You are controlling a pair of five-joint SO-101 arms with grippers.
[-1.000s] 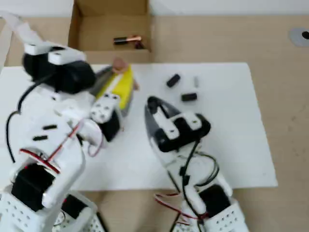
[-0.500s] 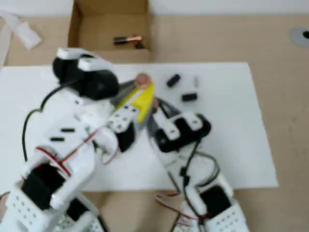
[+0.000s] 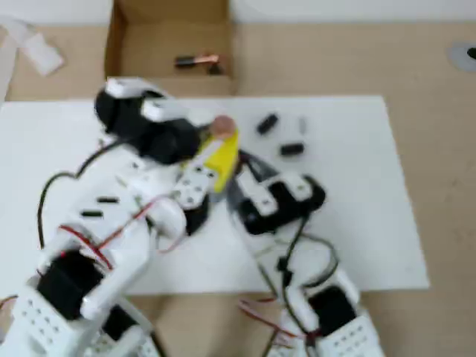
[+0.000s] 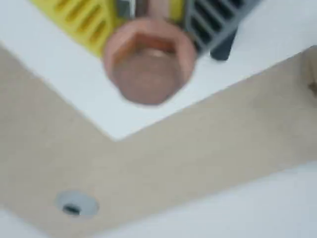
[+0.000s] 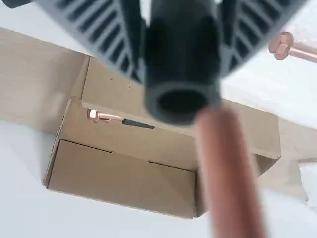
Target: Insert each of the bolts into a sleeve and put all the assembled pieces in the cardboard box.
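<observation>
text: none readable | box: no legible print | left arm: small dark marks, too blurred to read | numbers, signs: none

The left arm stretched forward, its left gripper clamped on a bolt, just beside the right gripper, closed round a sleeve on the low right arm.

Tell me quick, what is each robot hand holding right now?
Left gripper: fingers shut on a copper bolt.
Right gripper: fingers shut on a black sleeve.
</observation>
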